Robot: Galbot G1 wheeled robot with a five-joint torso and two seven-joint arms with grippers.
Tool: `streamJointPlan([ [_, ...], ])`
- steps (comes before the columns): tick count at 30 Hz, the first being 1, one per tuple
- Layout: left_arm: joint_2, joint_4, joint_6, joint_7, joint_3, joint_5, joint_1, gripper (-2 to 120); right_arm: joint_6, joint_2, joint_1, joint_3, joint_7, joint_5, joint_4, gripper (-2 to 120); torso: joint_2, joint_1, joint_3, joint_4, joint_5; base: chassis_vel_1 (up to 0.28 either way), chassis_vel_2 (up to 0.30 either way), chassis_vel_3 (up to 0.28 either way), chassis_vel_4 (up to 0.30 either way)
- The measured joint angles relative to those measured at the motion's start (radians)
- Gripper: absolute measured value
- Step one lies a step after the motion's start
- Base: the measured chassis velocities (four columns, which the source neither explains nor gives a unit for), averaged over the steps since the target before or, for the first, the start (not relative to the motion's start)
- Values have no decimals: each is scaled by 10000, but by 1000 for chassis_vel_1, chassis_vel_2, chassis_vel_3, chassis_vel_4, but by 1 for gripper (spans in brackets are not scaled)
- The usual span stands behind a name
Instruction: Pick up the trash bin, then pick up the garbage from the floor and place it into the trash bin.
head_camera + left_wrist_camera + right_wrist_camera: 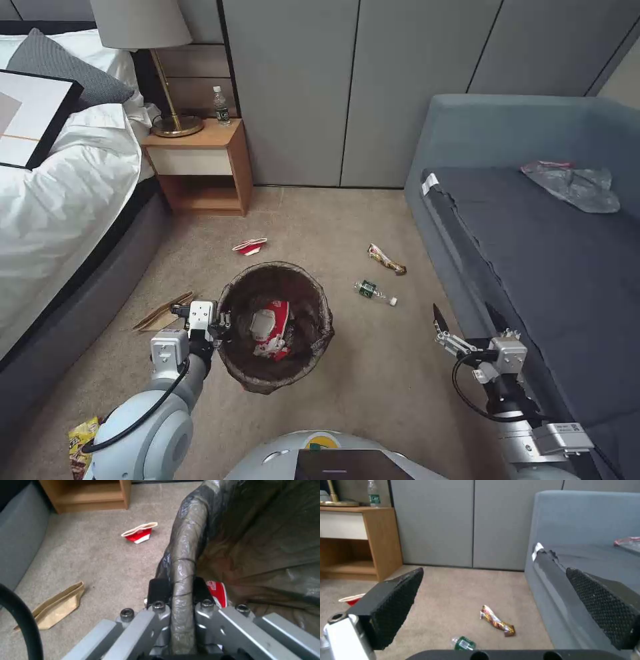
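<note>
**Task status: bin held, one carton inside, floor litter outstanding**

The left pincer [176, 590] was clamped on the rim of the trash bin [275, 327], one finger inside and one outside the bag-lined edge. The bin appeared lifted, and a red-white carton [270, 329] already lay inside. The right pincer [460, 327] hung wide open and empty beside the sofa [533, 253]. Judged remaining on the floor, near to far: yellow snack wrapper [83, 443], tan cardboard [162, 312], green-label bottle [375, 292], brown wrapper [386, 259], second red-white carton [249, 246].
</note>
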Motion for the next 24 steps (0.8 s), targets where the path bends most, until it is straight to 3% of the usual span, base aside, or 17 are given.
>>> streamJointPlan([
  [24,16,0,-7,3,-38,-31,-28,2,-77,-3,52,-102,-17,41,-67,100,0,0,0,0,0,-57,54,50,-51],
])
